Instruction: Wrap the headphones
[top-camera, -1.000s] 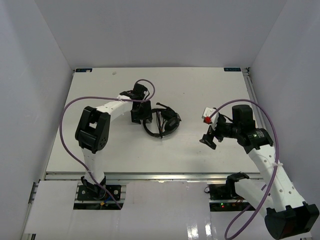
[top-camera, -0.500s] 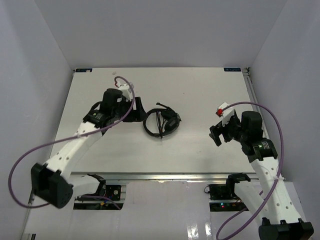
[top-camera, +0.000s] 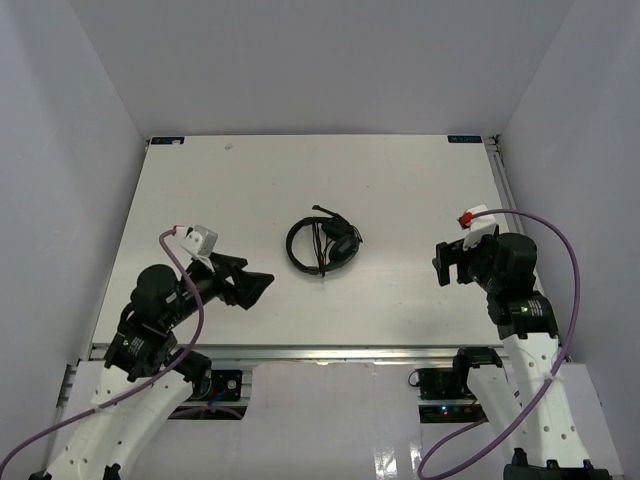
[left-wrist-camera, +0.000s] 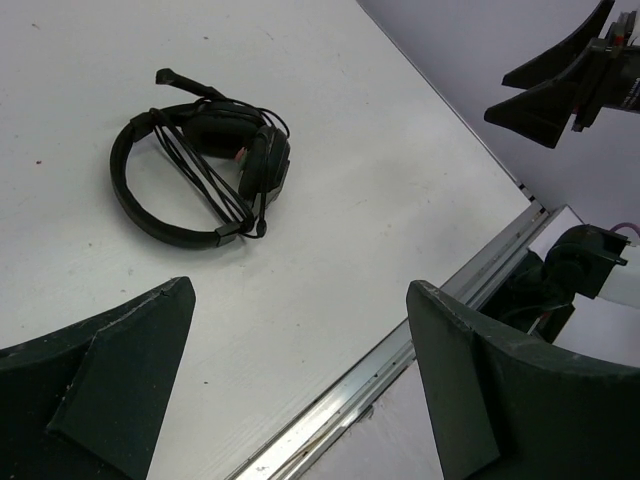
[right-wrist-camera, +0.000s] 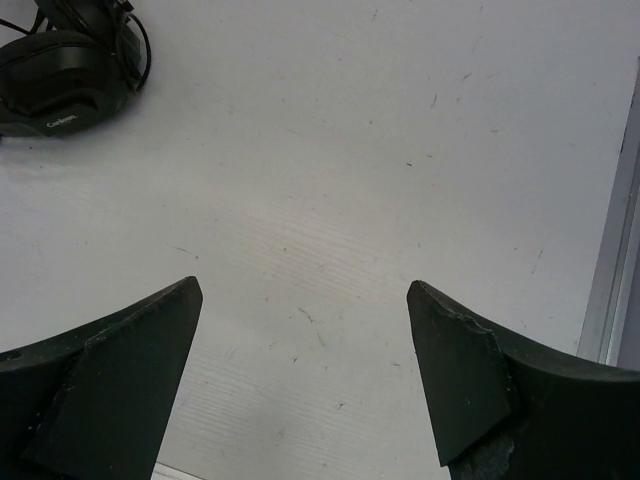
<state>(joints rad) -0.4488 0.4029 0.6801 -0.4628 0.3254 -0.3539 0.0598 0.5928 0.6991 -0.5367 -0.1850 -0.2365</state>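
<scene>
The black headphones (top-camera: 323, 245) lie flat in the middle of the white table, earcups folded together, with the thin cord wound in several strands across the headband. They also show in the left wrist view (left-wrist-camera: 265, 165) and at the top left corner of the right wrist view (right-wrist-camera: 60, 75). My left gripper (top-camera: 250, 285) is open and empty, above the table to the near left of them, well apart; its fingers frame bare table (left-wrist-camera: 300, 290). My right gripper (top-camera: 447, 265) is open and empty, far to their right (right-wrist-camera: 300, 285).
The table's near edge has a metal rail (left-wrist-camera: 400, 360), with the arm bases below it. White walls close in the left, far and right sides. A rail (right-wrist-camera: 610, 280) runs along the table's right edge. Purple cables (top-camera: 560, 250) loop off both arms.
My left arm has left the headphones and swung back to the near left of the table. My right arm has drawn back to the right. The headphones have stayed put.
</scene>
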